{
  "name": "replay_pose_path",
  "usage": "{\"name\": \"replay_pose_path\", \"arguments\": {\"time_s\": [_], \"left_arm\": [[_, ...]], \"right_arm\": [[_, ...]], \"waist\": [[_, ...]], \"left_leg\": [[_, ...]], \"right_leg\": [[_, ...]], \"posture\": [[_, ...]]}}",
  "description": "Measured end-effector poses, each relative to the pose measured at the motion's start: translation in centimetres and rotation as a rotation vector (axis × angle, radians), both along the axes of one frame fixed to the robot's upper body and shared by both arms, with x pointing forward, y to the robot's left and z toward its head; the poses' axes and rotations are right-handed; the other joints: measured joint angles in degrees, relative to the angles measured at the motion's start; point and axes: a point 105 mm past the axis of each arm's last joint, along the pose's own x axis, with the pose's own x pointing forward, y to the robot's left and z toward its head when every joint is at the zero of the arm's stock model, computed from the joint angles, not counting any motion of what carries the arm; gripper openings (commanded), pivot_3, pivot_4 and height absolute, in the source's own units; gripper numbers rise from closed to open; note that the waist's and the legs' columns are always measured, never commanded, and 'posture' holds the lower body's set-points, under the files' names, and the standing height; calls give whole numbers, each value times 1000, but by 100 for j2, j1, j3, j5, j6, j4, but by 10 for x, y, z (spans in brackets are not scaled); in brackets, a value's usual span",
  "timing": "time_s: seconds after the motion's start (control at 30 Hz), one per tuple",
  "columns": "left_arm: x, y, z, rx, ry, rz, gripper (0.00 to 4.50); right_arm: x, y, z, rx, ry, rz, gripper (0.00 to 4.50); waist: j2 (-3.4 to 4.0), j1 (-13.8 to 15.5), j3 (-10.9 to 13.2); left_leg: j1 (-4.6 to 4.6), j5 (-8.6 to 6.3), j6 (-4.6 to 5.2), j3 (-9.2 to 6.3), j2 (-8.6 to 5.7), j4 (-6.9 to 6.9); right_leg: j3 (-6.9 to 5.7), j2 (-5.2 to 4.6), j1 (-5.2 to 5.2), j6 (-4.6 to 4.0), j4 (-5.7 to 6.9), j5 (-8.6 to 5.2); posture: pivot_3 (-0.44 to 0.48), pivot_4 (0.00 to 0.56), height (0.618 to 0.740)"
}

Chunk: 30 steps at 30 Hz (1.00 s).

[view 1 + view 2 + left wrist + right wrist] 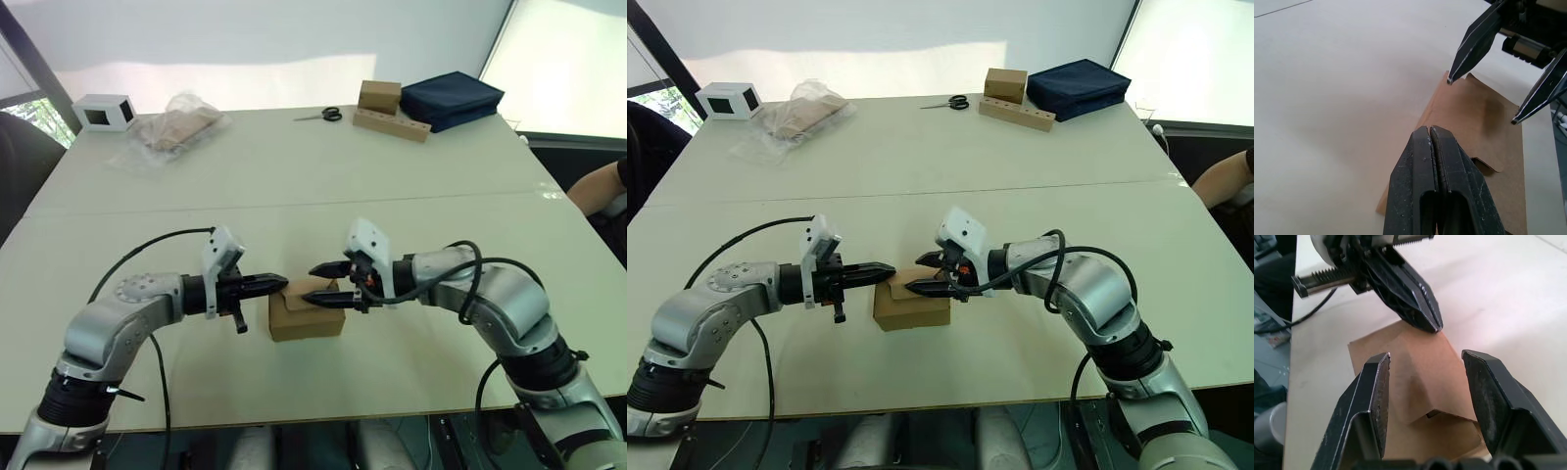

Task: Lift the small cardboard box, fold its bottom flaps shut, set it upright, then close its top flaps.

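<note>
The small cardboard box [306,315] rests on the white table [294,186] near its front edge, between my two arms. One top flap [1415,367] is bent up in a low ridge. My left gripper [280,284] is shut with nothing in it, its tip on the box's upper left edge. From the other side my right gripper [314,284] reaches over the box top, open. Both fingers hover above the flaps. The two grippers' tips nearly meet over the box, as the right wrist view shows with the left gripper [1431,325] just ahead.
At the back stand a white box with a black window [103,112], a clear plastic bag [176,129], scissors [323,115], a tan box on a hole-dotted wooden strip [390,110] and a dark blue bag [453,96]. A person's arm [600,186] shows at the right edge.
</note>
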Motion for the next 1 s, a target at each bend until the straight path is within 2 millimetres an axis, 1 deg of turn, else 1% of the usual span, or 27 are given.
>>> {"name": "replay_pose_path", "arguments": {"time_s": [0.13, 0.3, 0.67, 0.83, 1.0], "left_arm": [[0, 1, 2, -26, 12, 8, 0], [0, 2, -2, -26, 27, 17, 0], [0, 1, -2, -39, 33, 21, 0], [4, 1, -1, -67, 52, 37, 0], [8, 1, 0, -89, 65, 53, 0]], "right_arm": [[1, -3, -4, -45, -31, 3, 2389], [3, -4, -7, -83, -82, 7, 2389], [7, 1, -7, -73, -112, -2, 2389], [8, 1, -4, -85, -169, 13, 2389], [5, 1, -5, -81, -162, 36, 2389]], "waist": [[0, -6, 0], [0, -5, 0], [0, -5, 0], [0, 0, 0], [0, -5, 0]], "left_leg": [[0, 0, 0, -1, 0, 0], [0, 0, 0, -1, 0, 0], [0, 0, 0, -1, 0, 0], [0, 0, -1, -1, 0, 1], [0, 0, -1, -2, 0, 1]], "right_leg": [[0, 1, 0, 0, 0, 0], [0, 0, 0, 0, 0, 0], [0, 0, 0, 0, 0, 0], [0, 0, 1, 0, 0, 0], [0, 0, 0, 0, 0, 0]], "posture": [[0, 150, 740], [0, 150, 740], [0, 150, 740], [0, 150, 740], [0, 150, 740]]}}
